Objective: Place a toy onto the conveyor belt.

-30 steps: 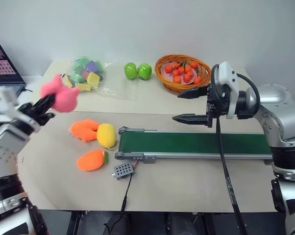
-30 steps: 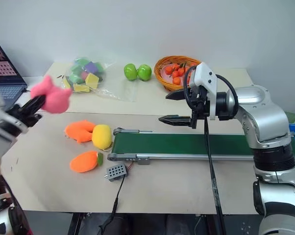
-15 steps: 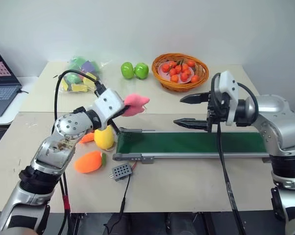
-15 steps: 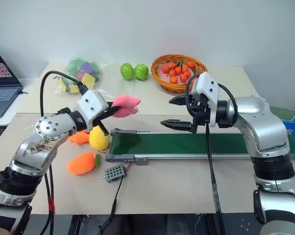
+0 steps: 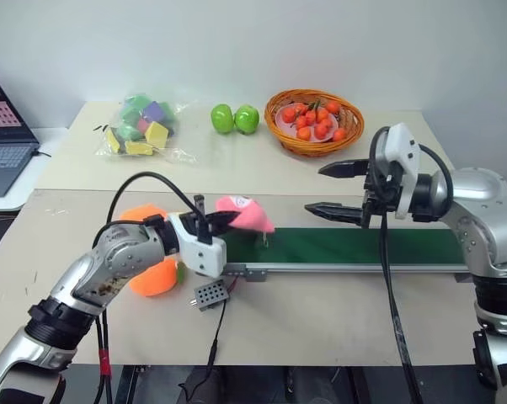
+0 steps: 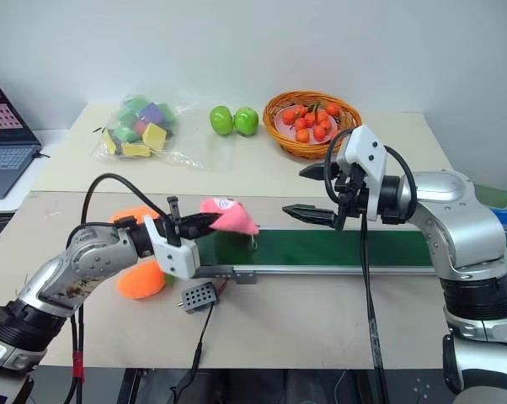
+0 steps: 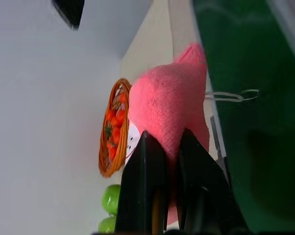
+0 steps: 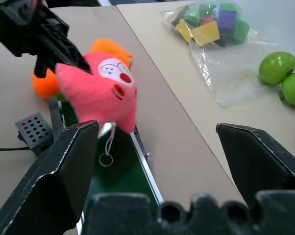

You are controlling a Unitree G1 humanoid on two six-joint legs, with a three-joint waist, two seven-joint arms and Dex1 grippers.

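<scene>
- Pink plush toy (image 5: pixel 244 214), pinched at its rear edge by the left gripper (image 5: pixel 221 220), fingers clamped tight on the fabric; hanging just past the fingertips, above the near end of the conveyor belt (image 5: pixel 354 245), not yet resting on it.
- Small white tag loop dangling from the toy down toward the green belt surface.
- Directly beneath and ahead of the left gripper: dark green belt in a grey frame, running away toward the right gripper (image 5: pixel 344 190).
- Right gripper hovering over the belt's middle, well apart from the toy, fingers spread wide and holding nothing.
- Just behind and below the left gripper: orange plush (image 5: pixel 155 276) and the grey control box (image 5: pixel 211 293) on the table (image 5: pixel 321 311).
- Beyond both grippers, far side of the table: fruit basket (image 5: pixel 313 123), two green fruits (image 5: pixel 234 119), bag of blocks (image 5: pixel 141 127).
- Judgement for doing the step well: lower until the toy's underside sits centred across the belt's width, then part the fingers and draw back, keeping clear of the frame edge and the tag loop.
</scene>
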